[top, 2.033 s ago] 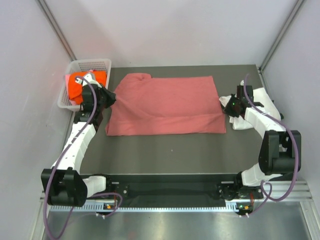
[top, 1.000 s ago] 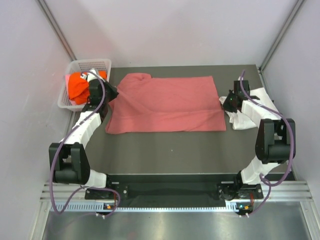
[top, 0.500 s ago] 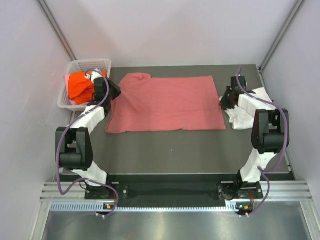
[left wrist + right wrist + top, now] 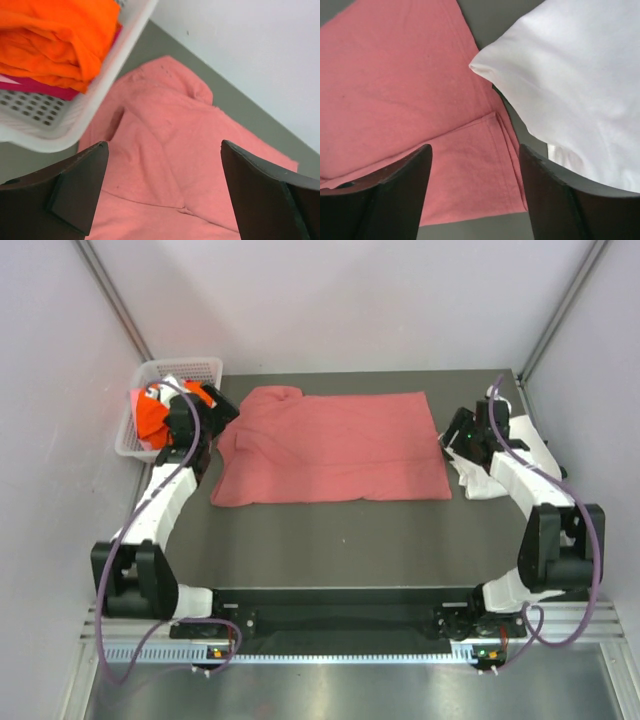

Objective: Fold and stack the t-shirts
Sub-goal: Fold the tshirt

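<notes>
The pink-red t-shirt (image 4: 330,445) lies folded into a wide rectangle across the middle of the dark table (image 4: 350,540). My left gripper (image 4: 222,412) hovers open over its left end, where a sleeve bunches, and the cloth (image 4: 165,145) shows between the spread fingers (image 4: 75,190). At the shirt's right edge, my right gripper (image 4: 452,435) is also open, above a folded corner (image 4: 470,150). The white t-shirt (image 4: 480,478) lies crumpled beside the right arm and fills the upper right of the right wrist view (image 4: 570,75). The orange t-shirt (image 4: 150,418) sits in the basket (image 4: 55,35).
A white mesh basket (image 4: 185,368) stands at the table's back left corner, its rim (image 4: 107,82) close to the left gripper. Grey walls enclose the table on three sides. The arm bases sit on the rail at the near edge.
Both grippers have gone from shut to open, letting go of the pink-red shirt's ends. The arms have shifted slightly outward; the shirt lies where it was.
</notes>
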### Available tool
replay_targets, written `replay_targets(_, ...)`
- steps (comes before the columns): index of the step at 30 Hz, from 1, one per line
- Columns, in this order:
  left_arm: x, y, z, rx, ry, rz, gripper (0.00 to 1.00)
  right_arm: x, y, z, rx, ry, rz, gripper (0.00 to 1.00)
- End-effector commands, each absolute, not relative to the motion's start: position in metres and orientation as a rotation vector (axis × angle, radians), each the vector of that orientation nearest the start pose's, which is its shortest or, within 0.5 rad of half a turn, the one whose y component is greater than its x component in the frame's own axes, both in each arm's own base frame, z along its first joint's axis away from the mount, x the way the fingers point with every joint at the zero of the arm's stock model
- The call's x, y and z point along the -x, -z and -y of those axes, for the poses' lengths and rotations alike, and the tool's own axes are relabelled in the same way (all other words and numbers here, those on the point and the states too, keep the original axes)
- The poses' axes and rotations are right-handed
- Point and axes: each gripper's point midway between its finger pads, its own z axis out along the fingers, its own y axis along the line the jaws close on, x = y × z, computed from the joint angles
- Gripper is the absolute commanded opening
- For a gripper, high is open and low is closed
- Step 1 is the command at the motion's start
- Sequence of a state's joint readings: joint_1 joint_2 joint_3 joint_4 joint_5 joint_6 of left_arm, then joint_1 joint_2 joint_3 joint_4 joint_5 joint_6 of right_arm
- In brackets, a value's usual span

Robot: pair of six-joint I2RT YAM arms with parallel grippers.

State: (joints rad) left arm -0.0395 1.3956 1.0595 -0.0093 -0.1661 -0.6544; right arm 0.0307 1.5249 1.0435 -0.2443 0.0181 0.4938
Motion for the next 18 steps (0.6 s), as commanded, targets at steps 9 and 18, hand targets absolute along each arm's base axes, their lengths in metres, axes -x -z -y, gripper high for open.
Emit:
replay_targets(9, -0.359, -0.218, -0.031, 0.919, 0.164, -1.814, 0.95, -0.36, -0.125, 0.006, -0.79, -0.395, -2.121, 0.94)
replay_targets(18, -0.311, -0.168, -0.004, 1.036, 0.315, -1.924, 0.86, -0.31, -0.099, -0.008, -1.001, -0.465, -2.044, 0.72)
